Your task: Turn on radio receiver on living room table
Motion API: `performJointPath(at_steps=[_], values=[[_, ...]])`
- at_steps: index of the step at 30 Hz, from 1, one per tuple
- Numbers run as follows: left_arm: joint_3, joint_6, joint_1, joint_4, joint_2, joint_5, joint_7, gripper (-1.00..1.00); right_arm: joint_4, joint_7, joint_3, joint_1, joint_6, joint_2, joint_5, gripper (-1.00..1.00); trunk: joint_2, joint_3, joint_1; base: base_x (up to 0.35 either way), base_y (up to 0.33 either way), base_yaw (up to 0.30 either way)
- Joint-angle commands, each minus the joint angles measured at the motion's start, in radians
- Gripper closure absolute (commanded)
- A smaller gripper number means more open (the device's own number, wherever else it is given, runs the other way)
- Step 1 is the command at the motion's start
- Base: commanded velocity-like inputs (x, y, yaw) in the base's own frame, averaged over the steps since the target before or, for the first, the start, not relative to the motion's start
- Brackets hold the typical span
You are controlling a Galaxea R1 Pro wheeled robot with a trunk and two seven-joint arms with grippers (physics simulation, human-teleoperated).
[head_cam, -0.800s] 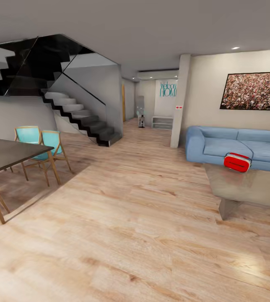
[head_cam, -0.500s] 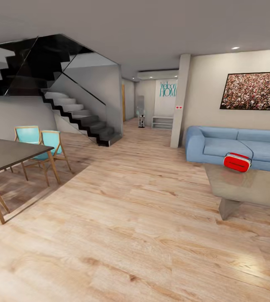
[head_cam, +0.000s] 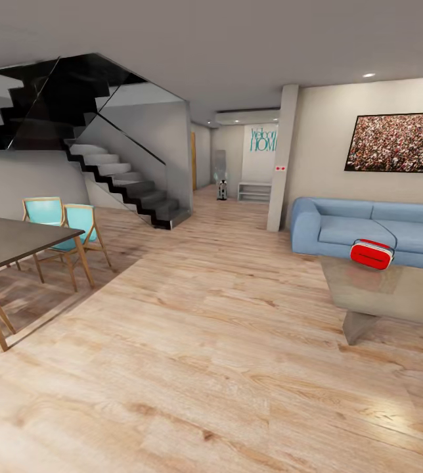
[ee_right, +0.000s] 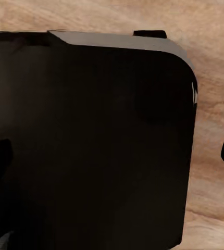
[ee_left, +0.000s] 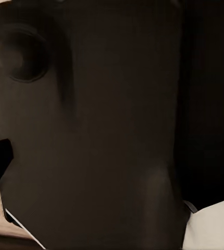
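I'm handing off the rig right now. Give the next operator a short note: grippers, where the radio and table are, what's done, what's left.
Grippers: neither one's state can be read; both wrist views look onto dark robot body, with wood floor at the edges.
Radio: red, on the far-left end of the low glossy table, ahead to the right, in front of the blue sofa.
Done: radio is in sight across open floor.
Left: drive to the table, reach the radio, switch it on.

Bright, even indoor light in the head view, small recessed ceiling spots glowing at far right, soft sheen on the wood floor, mirror-like reflections on the table, wide-angle stretching toward the edges, both wrist views very dark and soft.
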Motion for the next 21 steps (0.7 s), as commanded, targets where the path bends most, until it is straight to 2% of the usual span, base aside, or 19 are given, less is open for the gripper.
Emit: performJointPath(at_steps=[1, 5, 6, 7, 9, 10, 11, 13, 16, 21], values=[[0.0, 0.002, 0.0, -0.006, 0.002, -0.002, -0.001, -1.0, -0.006, 0.0, 0.0, -0.006, 0.002, -0.006, 0.0, -1.0, 0.0, 0.0, 0.0, 0.0, 0.0, 0.0], [0.0, 0.024, -0.011, -0.028, -0.001, -0.003, -0.001, -1.0, -0.029, -0.002, -0.001, -0.029, 0.018, -0.028, 0.0, -1.0, 0.0, 0.0, 0.0, 0.0, 0.0, 0.0], [0.0, 0.145, -0.015, -0.57, -0.002, -0.003, 0.0, -1.0, -0.553, -0.002, -0.001, -0.056, 0.031, -0.052, 0.0, -1.0, 0.0, 0.0, 0.0, 0.0, 0.0, 0.0], [0.0, 0.238, -0.03, -0.683, -0.004, -0.002, 0.002, -1.0, -0.611, -0.003, -0.001, -0.082, 0.067, -0.064, 0.0, -1.0, 0.0, 0.0, 0.0, 0.0, 0.0, 0.0], [-0.001, 0.355, -0.06, -0.823, -0.008, -0.001, 0.002, -1.0, -0.67, -0.002, -0.002, -0.129, 0.139, -0.08, 0.0, -1.0, 0.0, 0.0, 0.0, 0.0, 0.0, 0.0], [-0.001, 0.436, -0.094, -0.924, -0.016, -0.001, 0.002, -1.0, -0.703, -0.002, -0.004, -0.178, 0.198, -0.094, -0.001, -1.0, 0.0, 0.0, 0.0, 0.0, 0.0, 0.0], [-0.002, 0.483, -0.117, -0.981, -0.022, -0.001, 0.002, -1.0, -0.721, -0.002, -0.004, -0.208, 0.228, -0.104, -0.002, -1.0, 0.0, 0.0, 0.0, 0.0, 0.0, 0.0], [-0.002, 0.574, -0.179, -1.06, -0.027, -0.001, 0.004, -1.0, -0.752, -0.002, -0.005, -0.264, 0.273, -0.126, -0.005, -1.0, 0.0, 0.0, 0.0, 0.0, 0.0, 0.0], [-0.002, 0.662, -0.268, -1.101, -0.029, -0.001, 0.003, -1.0, -0.77, -0.001, -0.01, -0.323, 0.336, -0.145, -0.011, -1.0, 0.0, 0.0, 0.0, 0.0, 0.0, 0.0], [0.001, 0.686, -0.317, -1.112, -0.017, -0.002, 0.003, -1.0, -0.769, 0.004, -0.07, -0.349, 0.367, -0.151, -0.014, -1.0, 0.0, 0.0, 0.0, 0.0, 0.0, 0.0]])
